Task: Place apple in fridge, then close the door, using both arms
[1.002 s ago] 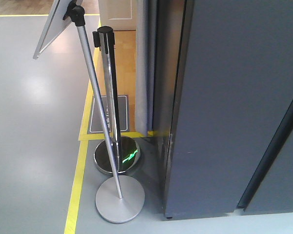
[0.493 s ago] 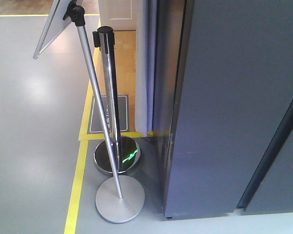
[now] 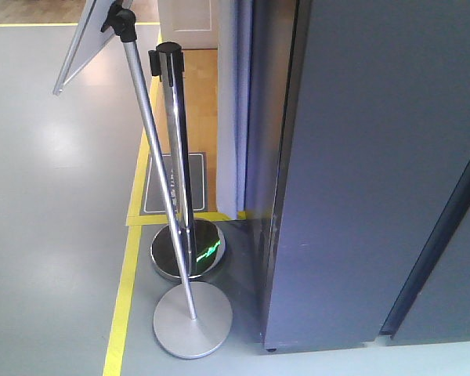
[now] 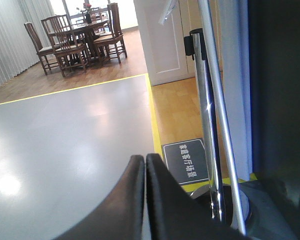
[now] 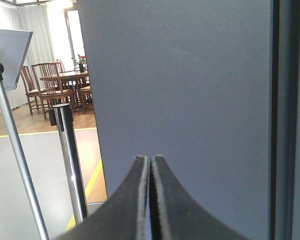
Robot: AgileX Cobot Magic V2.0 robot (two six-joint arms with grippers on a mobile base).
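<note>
Since both of my end effectors show their fingers pressed together with nothing between them, I judge the apple is already out of my hands; I cannot see it in any view, so I take it to be inside the fridge, though nothing here proves that. My right end effector (image 5: 150, 200) points at the dark grey door (image 5: 185, 90) straight ahead of it, flat and plain, with a dark vertical seam off to its right. My left end effector (image 4: 142, 195) looks past the fridge's side: a chrome post (image 4: 204, 125) and a slanted sign pole (image 4: 221, 120) stand ahead and to its right, a floor sign (image 4: 186, 161) just beyond its tips, and a dining table with chairs (image 4: 75, 40) far ahead.

That door I expect to be heavy, rigid and smooth, so a pinch would find nothing to bite on. I would push with closed fingers flat on the face, near the free edge and away from the hinge, and keep the push slow so the bins inside do not rattle.

Compared with a second ago, the pale strip left of the door edge (image 3: 243, 110) in the front view has not narrowed, so the door has not visibly swung further shut. Post (image 3: 175, 149), pole (image 3: 153, 157) and floor tape (image 3: 125, 305) are unchanged.
</note>
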